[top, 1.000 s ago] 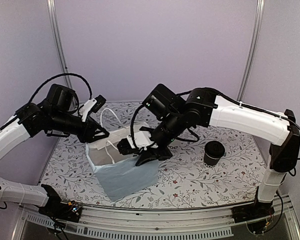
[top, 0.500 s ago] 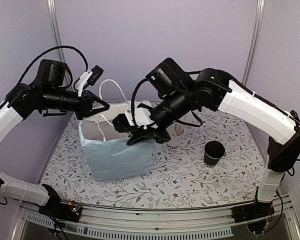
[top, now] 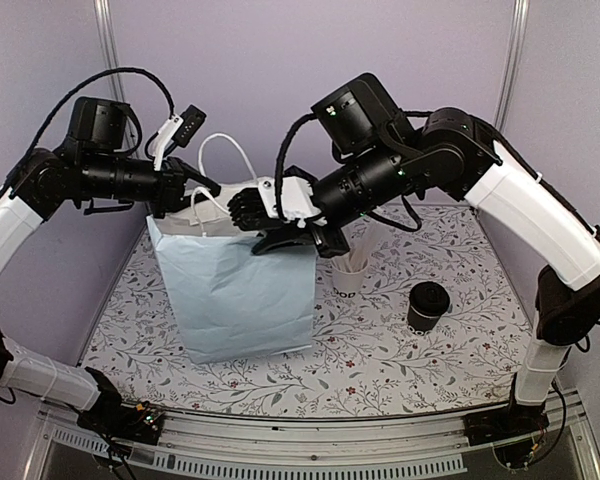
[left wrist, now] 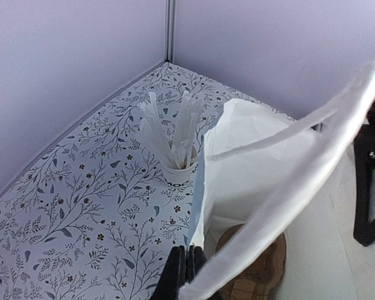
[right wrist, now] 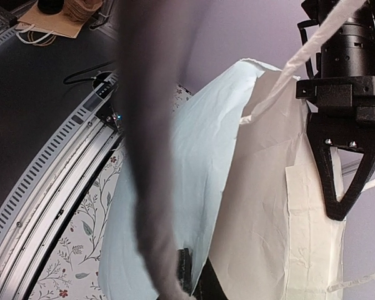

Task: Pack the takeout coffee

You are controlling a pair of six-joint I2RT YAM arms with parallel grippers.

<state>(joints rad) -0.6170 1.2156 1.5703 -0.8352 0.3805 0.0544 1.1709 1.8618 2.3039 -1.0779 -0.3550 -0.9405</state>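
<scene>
Above the desk [top: 380,372], pinching the rim of the white bag [top: 242,300] with left gripper [top: 202,189] and right gripper [top: 240,210], apart from the takeout coffee [top: 427,305].

Holds the left arm high, elbow bent at the left side, forearm level and pointing right. Pinches the upper edge of the paper bag [top: 240,300] with the left end effector [top: 204,189], fingers pressed together. Arches the right arm up from its base and across to the left, forearm sloping down. Clamps the right end effector [top: 242,211] shut on the bag's opposite edge
</scene>
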